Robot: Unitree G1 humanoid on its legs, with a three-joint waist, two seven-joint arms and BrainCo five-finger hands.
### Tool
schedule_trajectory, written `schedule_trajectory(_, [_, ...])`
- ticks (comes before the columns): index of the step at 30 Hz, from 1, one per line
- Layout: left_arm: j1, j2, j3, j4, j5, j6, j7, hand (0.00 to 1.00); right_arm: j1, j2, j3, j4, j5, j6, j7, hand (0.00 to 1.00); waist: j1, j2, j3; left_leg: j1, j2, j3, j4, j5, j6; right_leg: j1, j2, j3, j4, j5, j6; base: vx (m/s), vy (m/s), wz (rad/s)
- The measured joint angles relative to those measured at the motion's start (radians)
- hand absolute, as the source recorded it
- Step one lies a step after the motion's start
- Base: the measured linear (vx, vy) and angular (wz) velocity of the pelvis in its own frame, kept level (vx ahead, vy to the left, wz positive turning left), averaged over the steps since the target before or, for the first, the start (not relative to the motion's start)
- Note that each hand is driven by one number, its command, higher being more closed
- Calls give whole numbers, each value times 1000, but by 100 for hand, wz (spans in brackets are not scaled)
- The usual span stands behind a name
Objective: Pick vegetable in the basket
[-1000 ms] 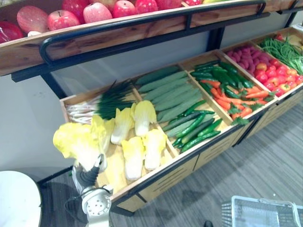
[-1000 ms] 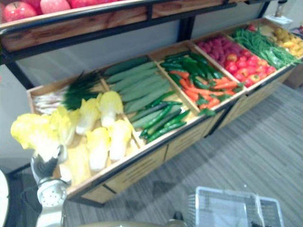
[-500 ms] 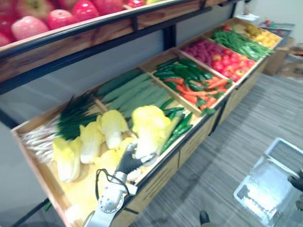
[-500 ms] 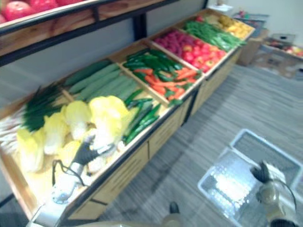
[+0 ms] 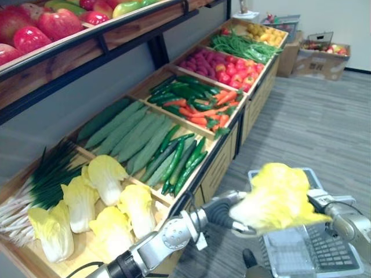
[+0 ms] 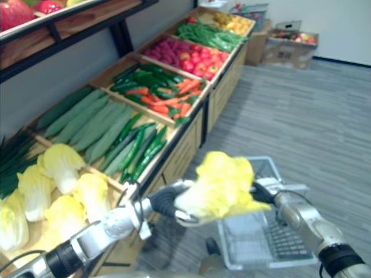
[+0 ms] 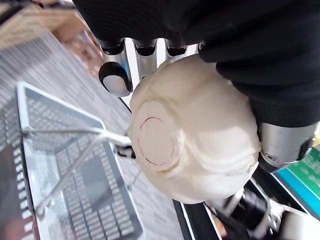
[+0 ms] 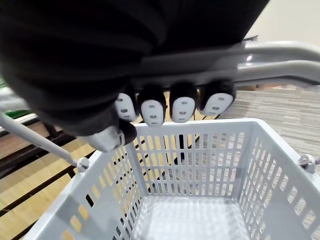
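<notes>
Left robot hand (image 5: 222,212) curled round the napa cabbage (image 5: 277,197), above the grey basket (image 8: 200,160). Right robot hand (image 8: 170,107) grips its handle (image 8: 280,50). I'd centre over the opening, lower, then release gently.

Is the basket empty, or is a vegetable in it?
Empty: the basket shows a bare mesh floor; the left hand holds the cabbage above it.

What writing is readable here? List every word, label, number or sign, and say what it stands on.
No text can be read anywhere.
Teal panel past the left hand: blurred, nothing legible.
Cardboard boxes on the floor: any print too small to read.
Base of the cabbage: a thin red ring, no letters.
</notes>
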Motion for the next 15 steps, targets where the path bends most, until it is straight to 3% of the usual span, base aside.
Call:
schedule_trajectory(6, [-61,-43,-100,74,0,2,-42,100,-71,-10,74,-69,23,2,65,100,-24,-3,2,5,7,28,23,-6,-3,-1,2,11,8,0,0,-79,-18,-6])
schedule_trajectory(15, [-83,-161,-151,150,5,3,-69,100,-145,-10,101,-125,61,10,116,100,-24,-5,4,15,13,46,24,-6,-3,-1,11,19,13,0,0,-58,-29,-4])
